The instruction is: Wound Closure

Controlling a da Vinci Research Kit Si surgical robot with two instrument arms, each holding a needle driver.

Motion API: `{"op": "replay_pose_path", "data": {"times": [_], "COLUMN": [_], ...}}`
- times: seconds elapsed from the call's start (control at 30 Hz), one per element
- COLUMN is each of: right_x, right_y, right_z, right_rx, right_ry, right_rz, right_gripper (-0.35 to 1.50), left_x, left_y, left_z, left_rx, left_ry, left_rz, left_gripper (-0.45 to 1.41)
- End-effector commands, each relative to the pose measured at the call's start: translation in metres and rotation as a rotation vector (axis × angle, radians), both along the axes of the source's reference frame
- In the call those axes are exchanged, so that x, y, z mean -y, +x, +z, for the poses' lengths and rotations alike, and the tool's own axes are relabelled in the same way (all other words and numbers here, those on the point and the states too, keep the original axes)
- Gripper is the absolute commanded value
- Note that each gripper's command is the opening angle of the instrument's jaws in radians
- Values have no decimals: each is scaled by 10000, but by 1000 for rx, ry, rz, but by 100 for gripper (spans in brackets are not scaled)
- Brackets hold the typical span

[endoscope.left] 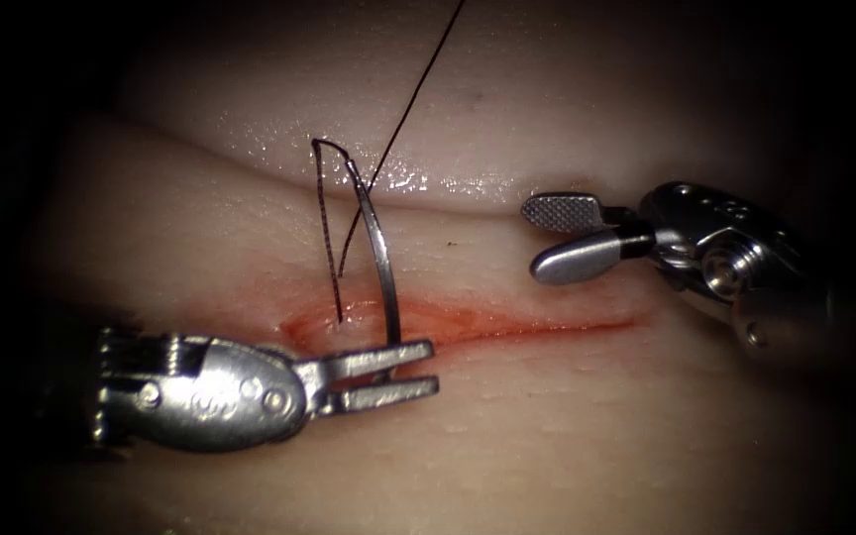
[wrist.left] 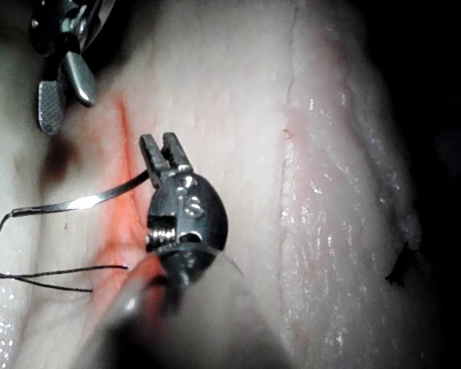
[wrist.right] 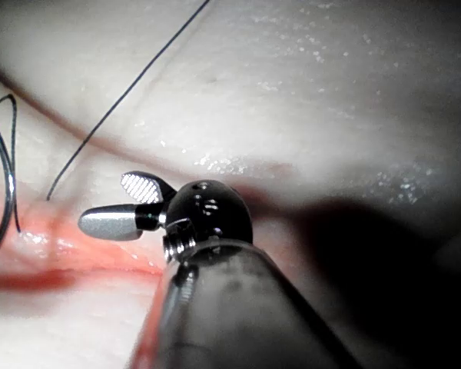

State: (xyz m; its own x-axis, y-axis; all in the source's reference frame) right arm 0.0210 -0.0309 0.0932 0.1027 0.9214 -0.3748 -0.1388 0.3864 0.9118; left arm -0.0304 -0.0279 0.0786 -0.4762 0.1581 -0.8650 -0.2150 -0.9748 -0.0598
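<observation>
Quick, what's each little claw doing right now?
Left tool: shut on the needle near its tip end, needle above the tissue.
Right tool: open, holding nothing.

My endoscope looks down from above and in front, while both wrist views peer close along my shafts, all sharing the cut (endoscope.left: 507, 332).

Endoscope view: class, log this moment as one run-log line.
left tool: holds needle near its tip end | right tool: open, holds nothing | needle: out of tissue, above cut | thread: enters cut
</observation>
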Motion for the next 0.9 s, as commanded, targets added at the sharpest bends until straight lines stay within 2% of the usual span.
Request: {"op": "replay_pose_path", "data": {"times": [0.03,0.07,0.13,0.23,0.37,0.57,0.67,0.9], "right_x": [-4,-4,-2,0,3,2,1,-1], "right_y": [12,14,18,27,41,65,75,90], "right_z": [3,3,2,0,-3,-3,-2,-1], "right_rx": [7,17,66,129,165,137,138,68], "right_ry": [119,142,145,178,210,229,230,237], "right_rz": [16,16,-8,-34,-60,-79,-75,-80], "right_gripper": [63,57,61,103,121,121,128,125], "left_x": [5,6,7,7,7,8,9,10], "left_y": [-8,-10,-11,-12,-12,-12,-12,-13], "left_z": [7,9,12,13,13,13,12,9], "left_rx": [-18,-46,-79,-115,-162,-203,-216,-207], "left_ry": [-12,-31,-60,-91,-139,-182,-199,-197], "left_rz": [3,7,11,15,23,35,42,48], "left_gripper": [-45,-45,-45,-45,-45,-45,-45,-45]}}
